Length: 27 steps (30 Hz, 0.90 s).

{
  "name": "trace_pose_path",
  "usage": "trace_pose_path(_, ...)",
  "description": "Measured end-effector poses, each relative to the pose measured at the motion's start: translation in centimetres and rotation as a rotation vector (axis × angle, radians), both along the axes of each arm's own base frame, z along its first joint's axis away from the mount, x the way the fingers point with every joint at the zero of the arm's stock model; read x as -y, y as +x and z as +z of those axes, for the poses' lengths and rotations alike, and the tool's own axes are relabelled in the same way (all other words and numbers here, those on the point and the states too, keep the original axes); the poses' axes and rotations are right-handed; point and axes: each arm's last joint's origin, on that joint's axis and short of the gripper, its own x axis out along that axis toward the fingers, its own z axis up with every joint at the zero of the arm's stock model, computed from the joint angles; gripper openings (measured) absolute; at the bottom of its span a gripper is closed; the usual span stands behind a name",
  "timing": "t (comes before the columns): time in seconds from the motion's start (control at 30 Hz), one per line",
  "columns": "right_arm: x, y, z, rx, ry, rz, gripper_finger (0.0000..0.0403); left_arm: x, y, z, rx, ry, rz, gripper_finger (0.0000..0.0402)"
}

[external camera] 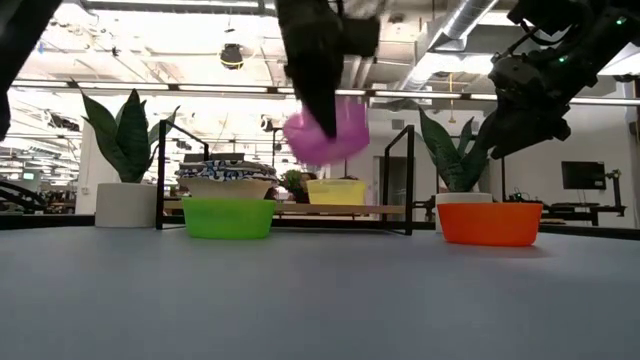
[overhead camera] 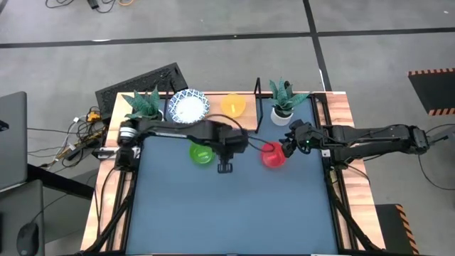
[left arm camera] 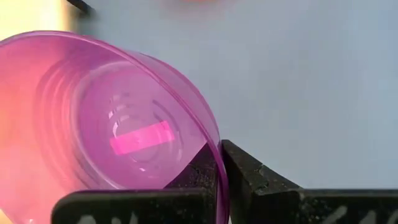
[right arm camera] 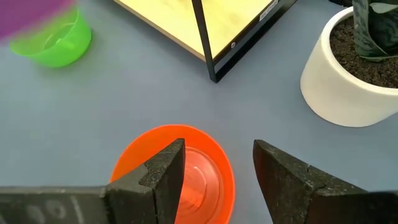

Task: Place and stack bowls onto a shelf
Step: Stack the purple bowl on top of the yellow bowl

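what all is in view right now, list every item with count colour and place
purple bowl: one, translucent purple, lifted off the table, rim pinched in the left gripper
green bowl: one, green, on the tabletop in front of the shelf
red bowl: one, red-orange, on the tabletop under the right gripper
yellow bowl: one, yellow, on the shelf
patterned bowl: blue-and-white, on the shelf; count in the stack unclear
shelf: one, light wood, black frame, far side of table
potted plants: two, green in white pots, flanking the shelf
left gripper: shut on purple bowl
right gripper: open, above red bowl
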Motion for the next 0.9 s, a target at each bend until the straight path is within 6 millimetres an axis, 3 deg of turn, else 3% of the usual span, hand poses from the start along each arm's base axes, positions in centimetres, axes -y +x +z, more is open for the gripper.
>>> trace_pose_path(0.17, 0.0, 0.0, 0.0, 0.003, -0.007, -0.008, 0.0215, -2.5, -1.3, 4.6, 0.193, 0.134, 0.093, 0.0)
trace_pose_path(0.3, 0.1, 0.0, 0.0, 0.003, -0.019, -0.022, 0.0215, -5.5, -1.4, 6.5, 0.319, 0.256, 0.144, 0.0)
trace_pose_path(0.63, 0.1, 0.0, 0.0, 0.013, -0.005, -0.04, 0.0215, -13.4, -3.0, 7.0, 0.367, 0.297, 0.306, 0.0)
trace_pose_path(0.77, 0.1, 0.0, 0.0, 0.015, -0.002, -0.043, 0.0215, -15.3, -3.8, 7.0, 0.375, 0.268, 0.329, 0.0)
trace_pose_path(0.9, 0.1, 0.0, 0.0, 0.017, 0.0, -0.046, 0.0215, -16.2, -3.2, 6.3, 0.395, 0.255, 0.328, 0.0)
